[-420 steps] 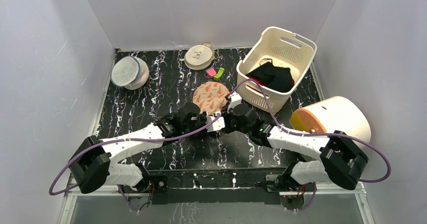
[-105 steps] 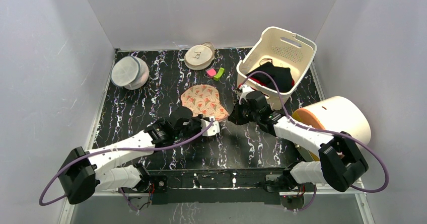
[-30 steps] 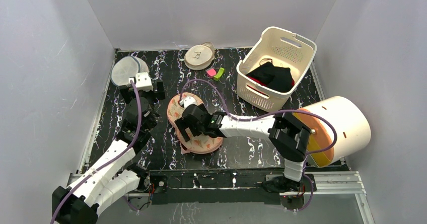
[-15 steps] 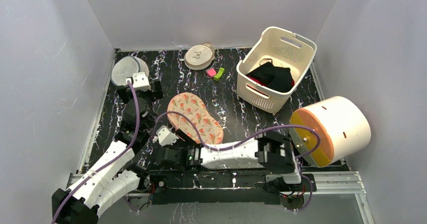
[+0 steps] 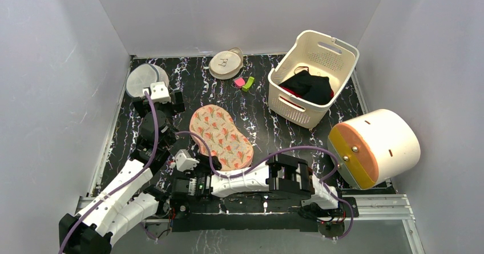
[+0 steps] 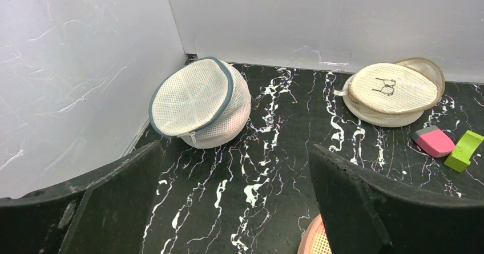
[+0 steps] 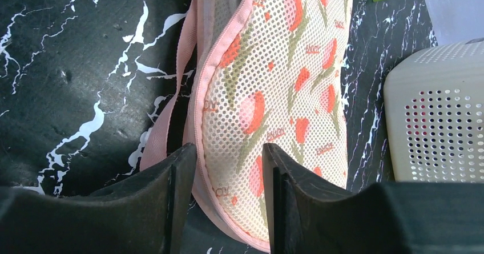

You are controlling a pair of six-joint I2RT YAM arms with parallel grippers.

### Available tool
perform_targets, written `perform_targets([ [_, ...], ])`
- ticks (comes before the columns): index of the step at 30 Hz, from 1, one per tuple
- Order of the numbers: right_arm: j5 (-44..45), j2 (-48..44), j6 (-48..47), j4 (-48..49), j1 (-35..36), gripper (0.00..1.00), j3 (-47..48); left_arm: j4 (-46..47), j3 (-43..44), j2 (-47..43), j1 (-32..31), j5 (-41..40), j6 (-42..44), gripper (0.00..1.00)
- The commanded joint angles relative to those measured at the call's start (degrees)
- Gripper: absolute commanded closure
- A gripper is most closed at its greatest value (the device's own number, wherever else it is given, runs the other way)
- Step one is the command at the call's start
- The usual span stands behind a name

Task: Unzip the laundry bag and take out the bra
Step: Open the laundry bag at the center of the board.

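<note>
Against half a second ago: right arm folds lower toward the near edge. The right gripper [image 7: 228, 151] has narrowed to a half-width gap straddling the pink-trimmed near rim of the laundry bag [image 5: 221, 137]. Whether it pinches yet, cannot tell. Bag unmoved, flat, lying diagonally mid-table, zip edge unopened on the wrist view. Left gripper [image 6: 237, 146] unchanged, jaws at full spread, holding nothing, facing the domed grey-white pouch [image 6: 200, 103] in the far left corner.

Surface: black marble-print table [image 5: 274, 134], white veins. Disc pouch [image 5: 226, 64] at the back, pink block [image 5: 239, 81] and green block [image 5: 247, 83] just beside it. Cream basket [image 5: 291, 103] of black clothes [image 5: 308, 87] far right; cream drum [image 5: 374, 145] on its side. Pale grey walls on three sides.
</note>
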Motion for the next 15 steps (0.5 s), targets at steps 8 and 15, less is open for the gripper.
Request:
perform_targets([
  [8, 2.29, -1.33, 2.15, 2.81, -0.44, 0.49, -0.53, 1.29, -0.04, -0.52, 0.20, -0.29, -0.58, 0.02],
  [15, 0.95, -3.63, 3.61, 4.31, -1.13, 0.79, -2.16, 1.14, 0.06, -0.08, 0.20, -0.13, -0.56, 0.01],
])
